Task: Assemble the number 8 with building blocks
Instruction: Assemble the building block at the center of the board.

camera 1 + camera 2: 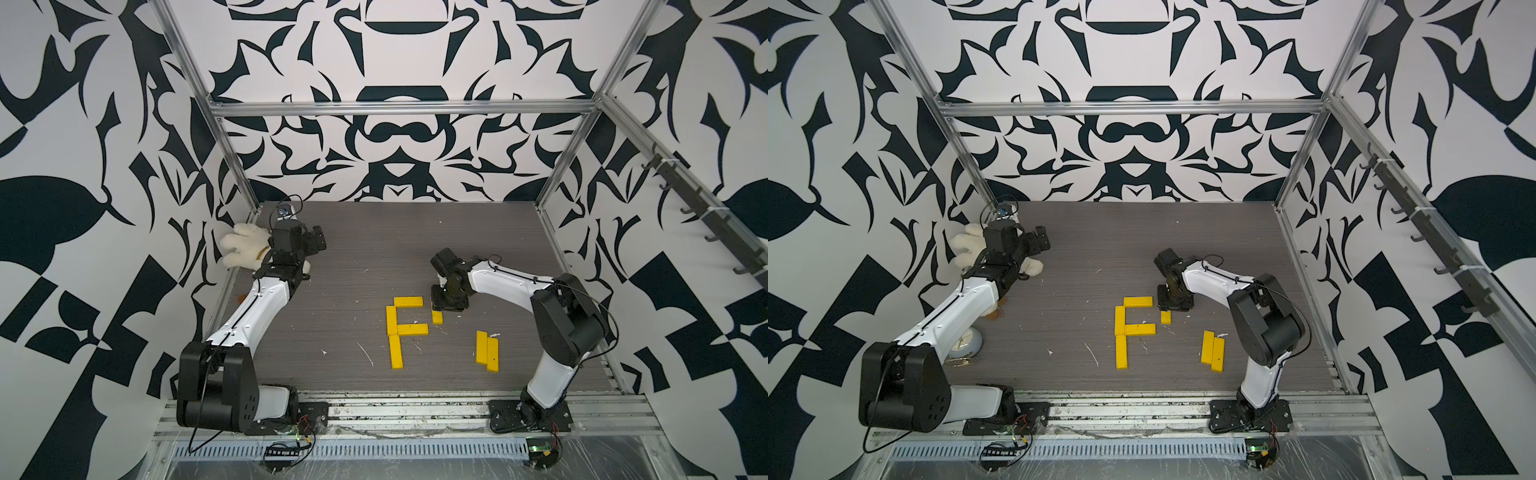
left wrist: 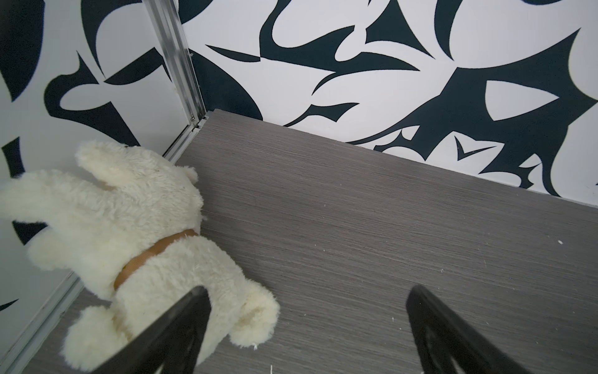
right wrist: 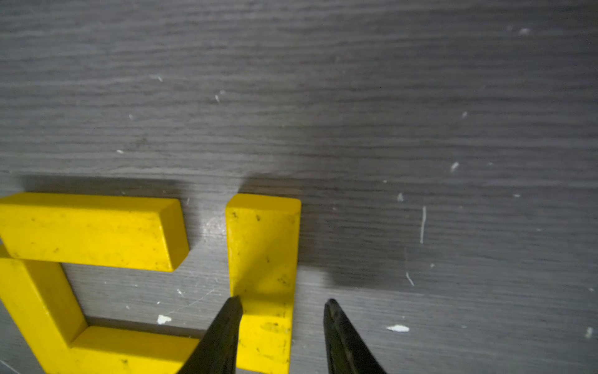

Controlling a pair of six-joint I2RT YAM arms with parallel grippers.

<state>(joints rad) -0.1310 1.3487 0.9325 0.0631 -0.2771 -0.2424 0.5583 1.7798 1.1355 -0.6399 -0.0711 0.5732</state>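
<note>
Four yellow building blocks lie flat on the grey table as the part-built number 8 (image 1: 405, 328): a top bar (image 1: 408, 302), a middle bar (image 1: 412, 329) and two left uprights. A fifth block (image 3: 263, 246) lies at the upper right, a gap away from the top bar (image 3: 94, 230). My right gripper (image 3: 284, 301) hangs over this block, open; one fingertip is at its edge, the other clear of it. In both top views only the block's near end (image 1: 436, 317) (image 1: 1165, 317) shows. Two spare blocks (image 1: 487, 350) lie side by side to the right. My left gripper (image 2: 307, 289) is open and empty at the far left.
A white plush toy (image 2: 129, 226) lies in the far left corner, beside my left gripper (image 1: 318, 239). A round white object (image 1: 967, 345) sits under the left arm. Aluminium frame posts and patterned walls close in the table. White crumbs dot the surface.
</note>
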